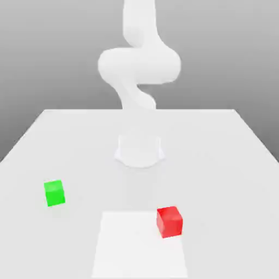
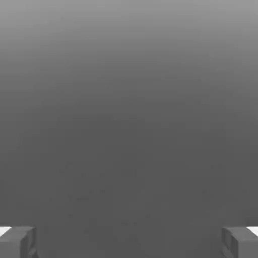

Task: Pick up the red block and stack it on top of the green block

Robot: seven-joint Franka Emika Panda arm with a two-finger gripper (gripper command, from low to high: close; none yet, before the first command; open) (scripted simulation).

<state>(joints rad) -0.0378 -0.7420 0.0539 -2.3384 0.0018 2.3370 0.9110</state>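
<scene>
Red is where we begin: in the exterior view the red block (image 1: 169, 221) sits on the white table (image 1: 229, 158) at the near edge, on the exterior view's right of centre, overlapping the corner of a paler square patch (image 1: 131, 245) on the surface. Its faces are turned slightly, so its sides do not run square to the table's edges. The green block (image 1: 54, 193) lies well apart from it, toward the exterior view's left and a little farther back. Both rest flat, and nothing touches either. Behind them the white arm (image 1: 139, 60) rises from its round base (image 1: 140, 151) at the table's middle, so we judge that the coming move must carry the hand toward the near side and to the exterior view's right to get above the red cube, and then across to the left for the stack.

In the hand view we see the gripper (image 2: 129, 242) with its two grey fingertips (image 2: 17, 242) standing far apart at the frame's corners, spread wide with nothing between them. Beyond them there is plain grey. From this we judge that the hand is not yet pointed at the red block, and that the grasp has not begun; the fingers would need turning to match the cube's slightly rotated faces.
</scene>
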